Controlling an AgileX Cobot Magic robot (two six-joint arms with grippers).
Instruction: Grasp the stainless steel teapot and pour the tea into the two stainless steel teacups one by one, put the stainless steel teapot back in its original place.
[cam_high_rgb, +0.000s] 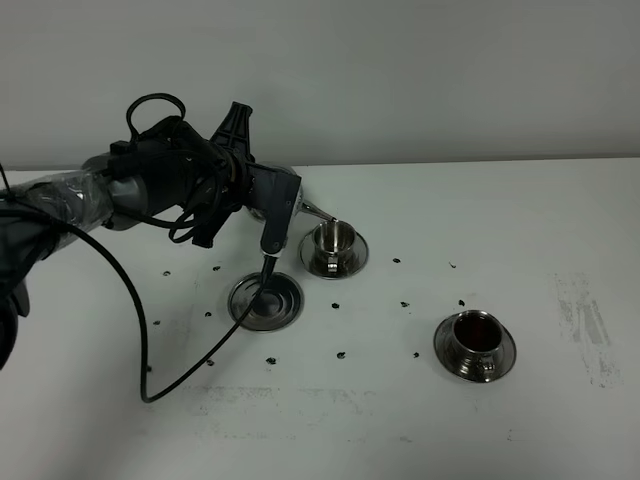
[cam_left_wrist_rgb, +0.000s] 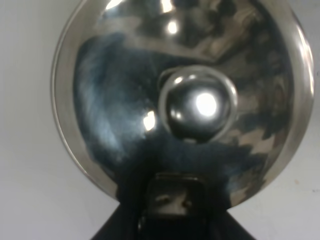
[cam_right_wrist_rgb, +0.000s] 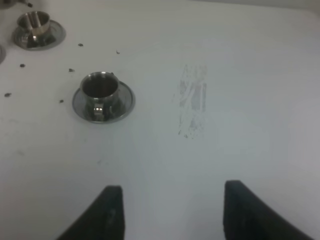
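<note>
My left gripper is shut on the loop handle of the stainless steel teapot and holds it tilted above the table. The spout dips over the far teacup on its saucer. In the left wrist view the domed lid and its knob fill the picture, with the handle clamp below. The near teacup holds dark tea; it also shows in the right wrist view. The teapot's round saucer lies empty. My right gripper is open, over bare table.
Dark specks are scattered on the white table around the saucers. A scuffed grey patch marks the right side. A black cable loops down from the left arm onto the table in front.
</note>
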